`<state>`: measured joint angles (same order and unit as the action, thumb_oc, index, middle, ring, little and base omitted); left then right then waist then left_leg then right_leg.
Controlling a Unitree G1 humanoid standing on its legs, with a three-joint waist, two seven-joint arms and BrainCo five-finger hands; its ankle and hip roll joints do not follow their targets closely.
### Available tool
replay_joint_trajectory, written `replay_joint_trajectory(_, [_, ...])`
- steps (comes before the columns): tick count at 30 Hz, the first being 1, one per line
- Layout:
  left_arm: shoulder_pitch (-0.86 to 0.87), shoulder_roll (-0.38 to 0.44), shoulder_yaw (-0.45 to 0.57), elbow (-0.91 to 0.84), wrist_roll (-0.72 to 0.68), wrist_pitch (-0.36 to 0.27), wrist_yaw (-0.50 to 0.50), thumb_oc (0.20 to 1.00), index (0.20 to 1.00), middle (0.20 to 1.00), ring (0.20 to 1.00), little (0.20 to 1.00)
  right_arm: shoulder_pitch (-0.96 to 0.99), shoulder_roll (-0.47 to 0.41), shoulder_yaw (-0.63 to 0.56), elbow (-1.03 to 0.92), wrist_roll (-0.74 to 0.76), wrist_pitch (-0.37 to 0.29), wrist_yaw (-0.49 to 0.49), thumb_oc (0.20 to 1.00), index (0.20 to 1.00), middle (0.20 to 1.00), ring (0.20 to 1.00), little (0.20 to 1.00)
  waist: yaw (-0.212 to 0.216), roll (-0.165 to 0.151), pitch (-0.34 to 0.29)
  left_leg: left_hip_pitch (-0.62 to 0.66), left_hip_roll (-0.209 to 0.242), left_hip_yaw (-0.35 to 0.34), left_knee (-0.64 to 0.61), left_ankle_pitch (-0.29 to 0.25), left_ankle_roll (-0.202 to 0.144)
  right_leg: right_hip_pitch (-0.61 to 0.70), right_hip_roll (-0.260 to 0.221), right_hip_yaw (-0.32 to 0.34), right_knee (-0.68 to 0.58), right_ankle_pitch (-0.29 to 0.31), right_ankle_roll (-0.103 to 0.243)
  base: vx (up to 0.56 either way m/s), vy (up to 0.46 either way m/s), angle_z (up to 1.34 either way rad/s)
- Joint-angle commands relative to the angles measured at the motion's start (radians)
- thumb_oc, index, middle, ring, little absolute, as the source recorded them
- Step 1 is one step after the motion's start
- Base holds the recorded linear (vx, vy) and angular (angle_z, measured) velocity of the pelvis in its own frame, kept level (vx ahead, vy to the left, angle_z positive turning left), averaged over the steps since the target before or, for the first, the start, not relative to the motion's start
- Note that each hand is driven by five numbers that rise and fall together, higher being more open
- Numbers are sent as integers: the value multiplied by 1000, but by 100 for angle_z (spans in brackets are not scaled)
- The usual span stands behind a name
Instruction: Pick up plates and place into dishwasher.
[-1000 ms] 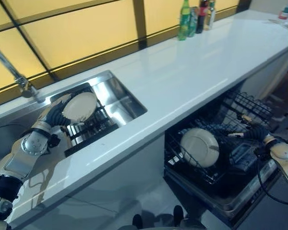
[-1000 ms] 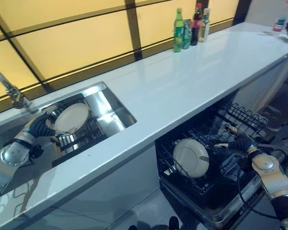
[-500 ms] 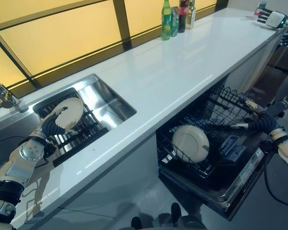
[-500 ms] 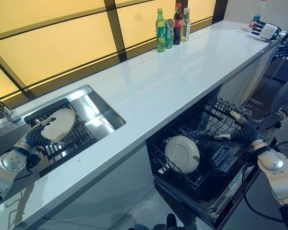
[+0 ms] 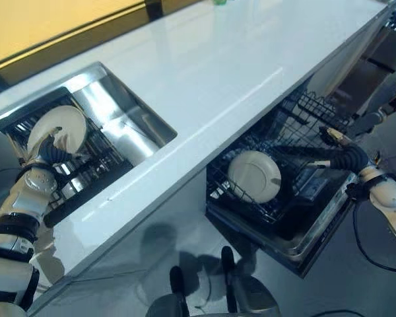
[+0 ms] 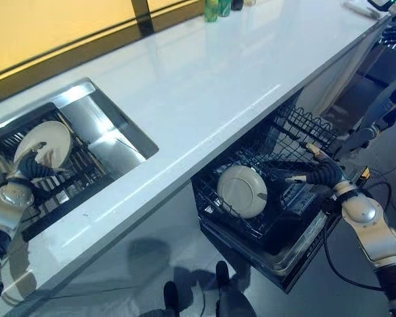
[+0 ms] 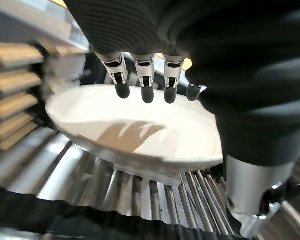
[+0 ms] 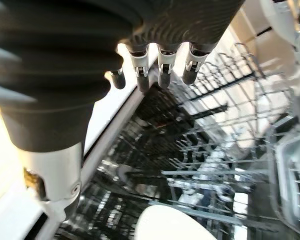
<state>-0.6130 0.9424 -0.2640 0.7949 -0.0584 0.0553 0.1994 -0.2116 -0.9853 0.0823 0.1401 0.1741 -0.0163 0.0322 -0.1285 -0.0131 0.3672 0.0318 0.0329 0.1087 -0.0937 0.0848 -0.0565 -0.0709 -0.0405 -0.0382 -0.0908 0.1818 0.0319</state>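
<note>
A white plate (image 5: 58, 127) leans tilted on the dark rack (image 5: 86, 172) inside the steel sink. My left hand (image 5: 45, 150) is at its lower edge. In the left wrist view the fingers (image 7: 146, 75) reach straight over the plate's face (image 7: 135, 135) with a gap under them, and the thumb is beside the rim. A second white plate (image 6: 242, 191) stands in the pulled-out dishwasher rack (image 6: 284, 142). My right hand (image 6: 319, 173) hovers open over that rack's right side, holding nothing; its straight fingers (image 8: 160, 67) show above the wires.
The long white counter (image 6: 204, 86) runs between the sink (image 5: 125, 125) and the dishwasher. Bottles (image 6: 214, 8) stand at its far edge. The open dishwasher door (image 6: 303, 247) juts out below the rack.
The whole picture has shifted as the camera tipped down and nearer. My left hand stays at the plate in the sink; my right hand stays over the dishwasher rack.
</note>
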Motion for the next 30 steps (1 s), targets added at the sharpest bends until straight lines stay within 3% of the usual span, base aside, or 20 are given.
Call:
replay_joint_trajectory(1, [-168,55,-34,71,-57,-13,68,1000,1000,1000,1000,1000,-165,-58,39,21,56,-60,-65,1000,1000,1000,1000,1000,-17,-46,50,-55,-26,0,6,-19,28,1,-7,14,4,-41,80,-121,33,-3])
replay_joint_trajectory(7, [-289,65,-105,124,-70,10,87,1000,1000,1000,1000,1000,-233,-76,86,30,77,-62,-91,1000,1000,1000,1000,1000,-28,-56,80,-104,-29,3,6,-11,23,-53,-7,12,4,-25,86,-105,32,-1])
replay_joint_trajectory(15, [-308,59,-110,166,-71,50,113,1000,1000,1000,1000,1000,-264,-75,98,46,77,-87,-89,1000,1000,1000,1000,1000,-34,-54,80,-116,-41,-2,6,-11,20,-68,-11,-3,7,-25,83,-50,23,0])
replay_joint_trajectory(17, [-306,62,-108,174,-64,56,115,765,765,765,765,765,-266,-75,102,50,76,-92,-85,1000,1000,1000,1000,1000,-35,-51,77,-115,-42,-3,6,-12,19,-67,-12,-7,7,-26,81,0,0,0])
replay_joint_trajectory(18, [-304,67,-105,176,-52,59,120,482,482,482,482,482,-268,-78,101,51,78,-95,-79,1000,1000,1000,1000,1000,-34,-49,76,-113,-43,-4,6,-12,19,-66,-12,-9,7,-27,80,0,0,0])
replay_joint_trajectory(19, [-302,68,-103,176,-46,63,122,448,448,448,448,448,-269,-79,100,50,77,-96,-76,1000,1000,1000,1000,1000,-34,-48,75,-113,-44,-5,6,-12,18,-65,-12,-9,7,-28,80,0,0,0])
replay_joint_trajectory(20, [-298,75,-102,179,-38,71,126,200,200,200,200,200,-267,-83,97,46,77,-95,-67,1000,1000,1000,1000,1000,-35,-46,71,-112,-44,-5,6,-13,18,-64,-13,-12,7,-29,79,0,0,0])
replay_joint_trajectory(30, [-249,114,-60,149,-53,91,110,200,200,200,200,200,-253,-103,77,-10,50,-104,-27,1000,1000,1000,1000,1000,-30,-29,54,-96,-49,-16,6,-18,17,-49,-15,-25,7,-37,75,-3,-2,-1])
